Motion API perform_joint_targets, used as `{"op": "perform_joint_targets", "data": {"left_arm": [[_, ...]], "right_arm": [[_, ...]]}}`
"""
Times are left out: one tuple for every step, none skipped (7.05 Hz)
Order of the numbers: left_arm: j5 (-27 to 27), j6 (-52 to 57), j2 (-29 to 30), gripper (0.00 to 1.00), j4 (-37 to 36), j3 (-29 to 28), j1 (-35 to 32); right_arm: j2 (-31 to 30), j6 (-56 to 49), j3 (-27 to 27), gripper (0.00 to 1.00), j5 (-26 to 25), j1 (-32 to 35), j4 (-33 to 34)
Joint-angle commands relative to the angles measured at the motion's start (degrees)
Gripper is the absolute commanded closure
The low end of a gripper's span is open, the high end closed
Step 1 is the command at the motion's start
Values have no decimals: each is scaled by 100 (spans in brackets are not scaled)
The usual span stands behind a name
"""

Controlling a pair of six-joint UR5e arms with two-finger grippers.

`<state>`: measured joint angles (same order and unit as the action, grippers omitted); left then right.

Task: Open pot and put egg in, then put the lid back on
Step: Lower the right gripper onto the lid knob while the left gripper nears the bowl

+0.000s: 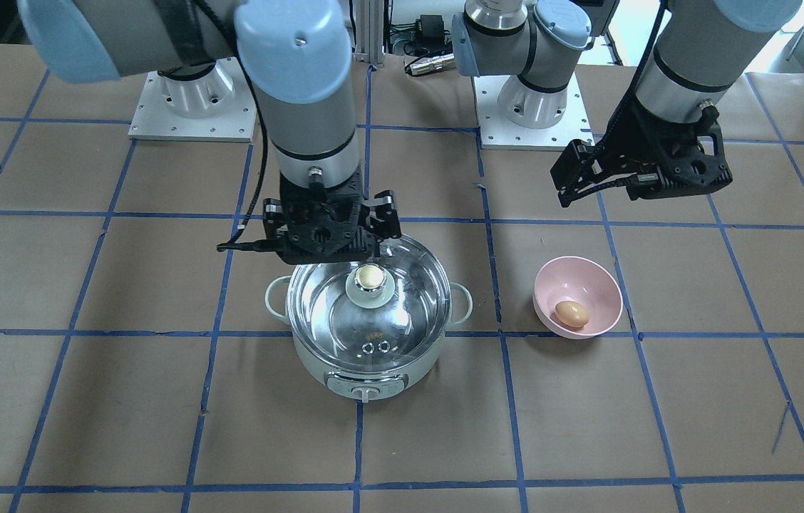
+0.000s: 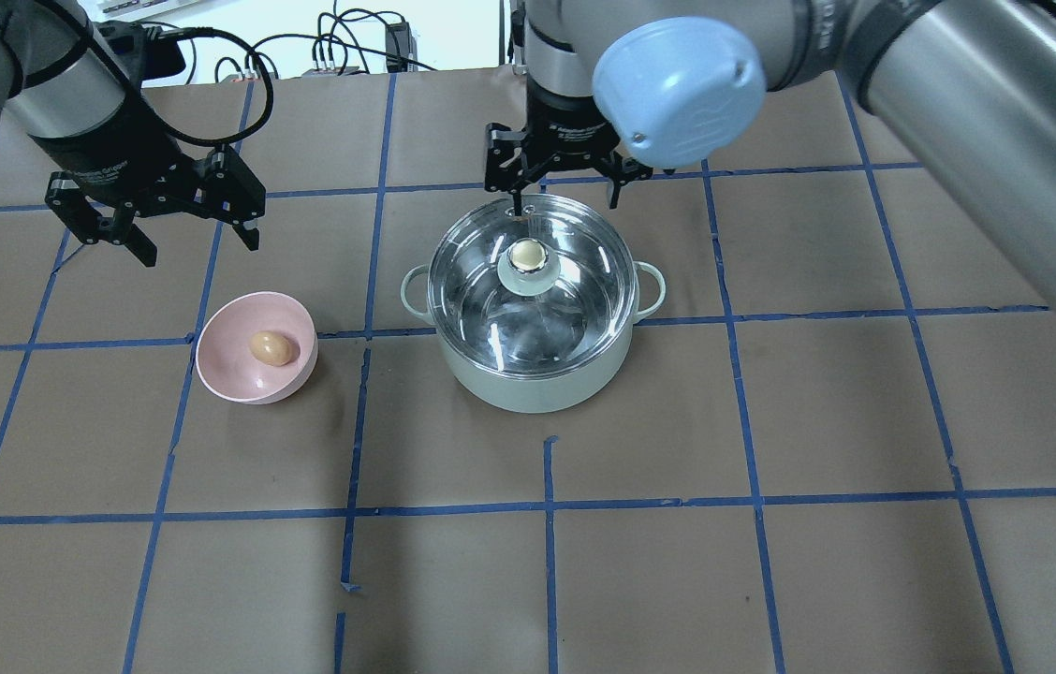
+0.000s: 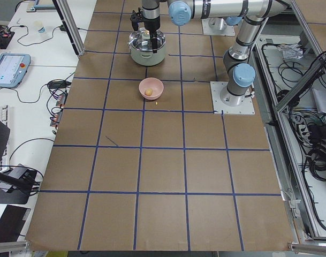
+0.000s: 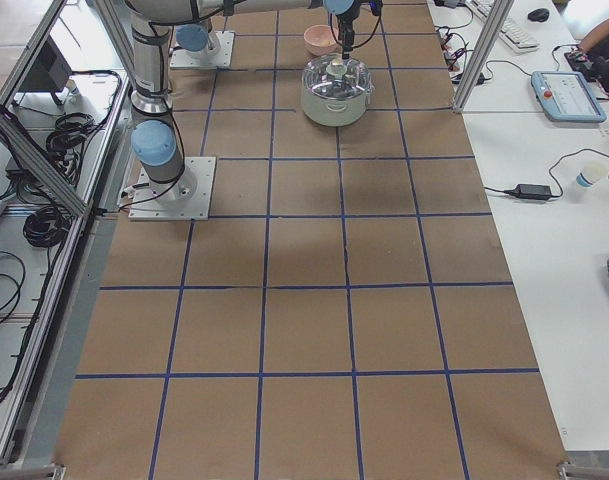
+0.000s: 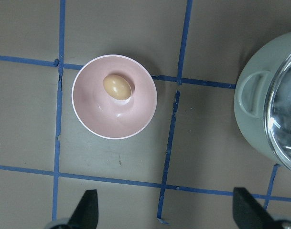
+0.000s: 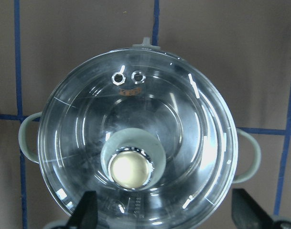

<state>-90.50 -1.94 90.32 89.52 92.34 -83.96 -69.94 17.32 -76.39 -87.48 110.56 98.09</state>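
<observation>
The mint-green pot (image 2: 537, 379) stands mid-table with its glass lid (image 2: 575, 309) on it, the beige knob (image 2: 526, 254) on top. My right gripper (image 2: 565, 201) is open, above the pot's far rim; in the right wrist view the knob (image 6: 131, 170) lies just ahead of the gap between its fingers (image 6: 86, 210). The brown egg (image 2: 271, 347) lies in a pink bowl (image 2: 228, 374) to the pot's left. My left gripper (image 2: 200, 248) is open and empty, above the table beyond the bowl; its wrist view shows the egg (image 5: 117, 88) and the pot's handle (image 5: 253, 90).
Brown paper with a blue tape grid covers the table (image 2: 547, 562). The two arm bases (image 1: 192, 100) stand at the robot's edge. The bowl sits about one grid square from the pot.
</observation>
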Motion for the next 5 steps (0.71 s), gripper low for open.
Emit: {"op": "perform_joint_targets", "data": {"left_arm": [[-21, -444, 38, 5, -320, 134, 20], [-21, -961, 143, 6, -739, 343, 20], [-12, -1219, 283, 6, -1413, 641, 20], [14, -1465, 337, 6, -1794, 923, 20], [-3, -2077, 372, 6, -1989, 1126, 20]], "right_arm": [[322, 324, -77, 3, -50, 202, 393], [331, 333, -122, 5, -128, 194, 526], [305, 316, -339, 5, -121, 194, 579], [297, 307, -533, 5, -199, 211, 676], [314, 298, -579, 7, -147, 255, 720]]}}
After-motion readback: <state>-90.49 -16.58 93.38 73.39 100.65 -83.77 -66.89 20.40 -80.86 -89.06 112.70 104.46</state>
